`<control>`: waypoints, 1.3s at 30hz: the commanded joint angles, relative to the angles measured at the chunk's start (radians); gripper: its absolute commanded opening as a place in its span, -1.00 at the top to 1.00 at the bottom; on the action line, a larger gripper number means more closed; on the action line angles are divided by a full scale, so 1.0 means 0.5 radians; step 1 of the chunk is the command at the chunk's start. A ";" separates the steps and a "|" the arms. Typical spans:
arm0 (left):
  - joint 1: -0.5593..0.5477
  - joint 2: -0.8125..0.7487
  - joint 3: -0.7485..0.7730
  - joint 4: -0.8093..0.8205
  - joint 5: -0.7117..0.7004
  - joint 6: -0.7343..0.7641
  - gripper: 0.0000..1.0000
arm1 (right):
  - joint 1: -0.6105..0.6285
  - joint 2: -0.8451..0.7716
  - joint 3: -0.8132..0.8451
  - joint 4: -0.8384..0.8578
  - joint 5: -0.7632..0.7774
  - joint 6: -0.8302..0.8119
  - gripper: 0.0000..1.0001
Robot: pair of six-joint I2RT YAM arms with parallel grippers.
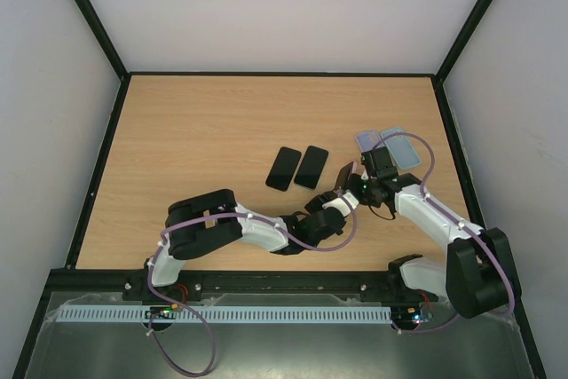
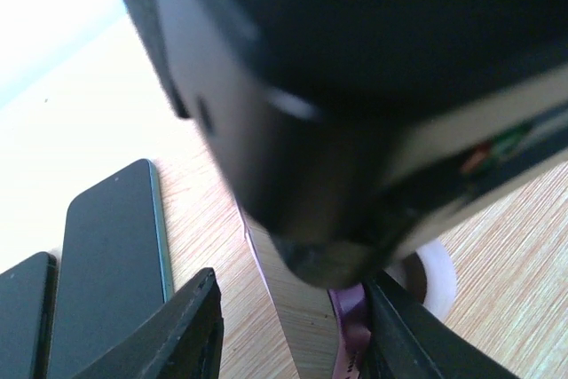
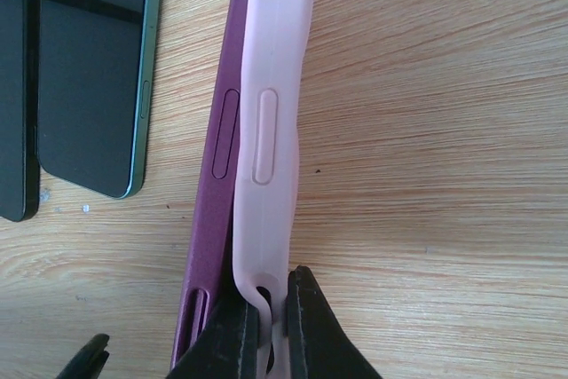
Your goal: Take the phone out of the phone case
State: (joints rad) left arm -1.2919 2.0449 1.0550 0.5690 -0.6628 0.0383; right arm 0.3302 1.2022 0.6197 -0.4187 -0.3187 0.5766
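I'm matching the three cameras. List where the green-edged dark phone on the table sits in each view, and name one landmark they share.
Top external: green-edged phone, mid-table, right one of the dark pair.
Left wrist: green-edged phone, lower left, screen up.
Right wrist: green-edged phone, upper left, left of the pink case.
Shared landmark: the other dark phone, lying just left of it in all three.

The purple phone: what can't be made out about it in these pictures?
- Top view: purple phone too small for detail.
- Left wrist view: blurred dark body at the lens hides it; left gripper's hold unclear.
- Right wrist view: lower end cut off behind right gripper pinching the pink case.
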 commanded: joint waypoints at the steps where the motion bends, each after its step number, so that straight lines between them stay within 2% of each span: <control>1: 0.043 0.047 -0.033 -0.043 -0.117 0.008 0.24 | 0.002 -0.071 0.024 -0.016 -0.064 -0.012 0.96; 14: 0.065 -0.041 -0.109 0.017 -0.094 -0.004 0.77 | 0.002 -0.105 0.043 -0.039 0.022 -0.022 0.96; 18: 0.090 -0.123 -0.129 0.012 -0.051 -0.064 0.86 | 0.002 -0.161 0.075 -0.065 0.284 -0.091 0.96; 28: 0.159 -0.435 -0.162 -0.028 0.037 -0.183 0.95 | 0.002 -0.213 0.104 -0.081 0.392 -0.092 0.96; 33: 0.188 -0.694 -0.244 -0.149 -0.017 -0.070 0.95 | 0.002 -0.218 0.177 -0.064 0.455 -0.121 0.96; 39: 0.307 -1.024 -0.386 -0.501 -0.188 0.151 0.94 | -0.014 -0.270 0.208 0.159 0.433 -0.394 0.96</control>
State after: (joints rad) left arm -1.1854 1.6409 0.8989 0.4183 -0.6601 0.0265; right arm 0.3325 1.1053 0.6952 -0.4267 -0.1261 0.4831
